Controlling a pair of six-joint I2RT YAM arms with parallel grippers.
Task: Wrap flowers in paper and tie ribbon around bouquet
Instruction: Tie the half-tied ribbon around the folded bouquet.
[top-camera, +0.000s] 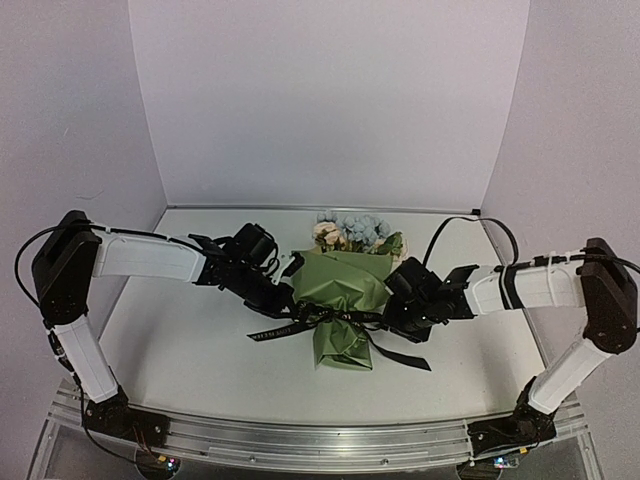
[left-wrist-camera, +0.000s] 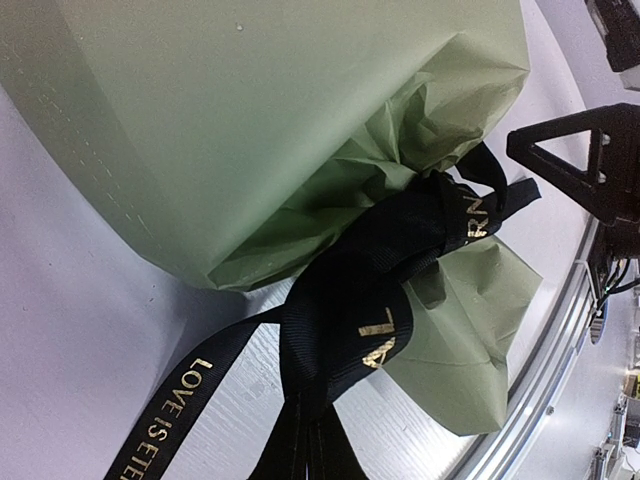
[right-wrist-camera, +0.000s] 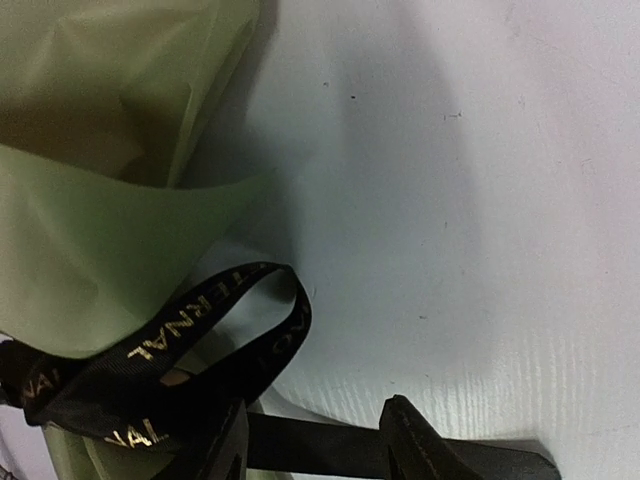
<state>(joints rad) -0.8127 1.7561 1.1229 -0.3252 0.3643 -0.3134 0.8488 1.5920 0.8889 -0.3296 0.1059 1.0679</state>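
We find bare table (top-camera: 180, 350) near left and near right of the bouquet (top-camera: 340, 285) — open passage there. Its flanks are blocked by the left gripper (top-camera: 280, 298) and right gripper (top-camera: 398, 312), and ribbon (top-camera: 330, 322) tails trail across the near middle.

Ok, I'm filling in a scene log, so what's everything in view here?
flowers: one bunch, cream-peach and pale blue, sticking out of the paper's far end
paper: one sheet, olive green, wrapped into a cone, mid-table
ribbon: one, black with gold lettering, tied round the paper's narrow part
table: one, white, under everything
rail: one, silver, table's near edge
left arm, right arm: two, white and black, flanking the paper
left jaws: one pair, black, left of the ribbon knot, shut
right jaws: one pair, black, right of the knot, open
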